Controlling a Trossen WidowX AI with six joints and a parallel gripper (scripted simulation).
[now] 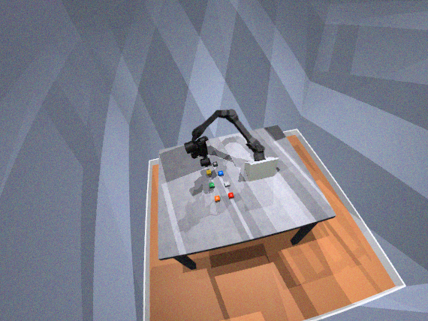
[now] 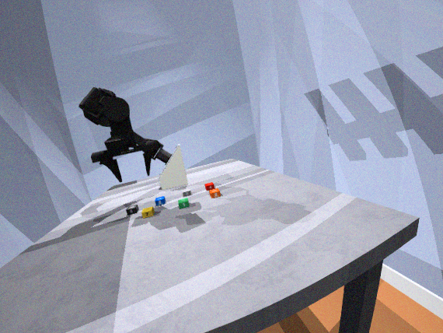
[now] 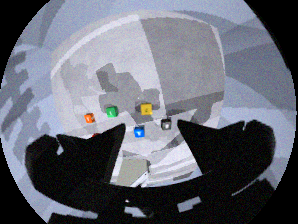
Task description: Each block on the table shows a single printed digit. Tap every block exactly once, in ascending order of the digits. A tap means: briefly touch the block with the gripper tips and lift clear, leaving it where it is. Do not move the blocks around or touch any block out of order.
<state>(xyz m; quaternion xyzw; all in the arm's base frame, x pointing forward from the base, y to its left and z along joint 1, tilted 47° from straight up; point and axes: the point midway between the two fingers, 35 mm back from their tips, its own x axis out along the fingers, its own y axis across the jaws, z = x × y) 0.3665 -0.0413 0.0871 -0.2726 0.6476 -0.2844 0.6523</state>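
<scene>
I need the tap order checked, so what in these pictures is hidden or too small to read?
- Digits on the blocks: too small and blurred in all three views, even on the green block and yellow block.
- Red block: hidden in the wrist view behind a finger.
- Arm base: in the exterior view, behind the white panel.
- Gripper: open, above the table; which block lies under it is unclear.

Single black arm [image 1: 225, 116] arched high, wrist bent downward, jaws spread wide, fingertips [image 2: 116, 175] pointing down, holding nothing
</scene>
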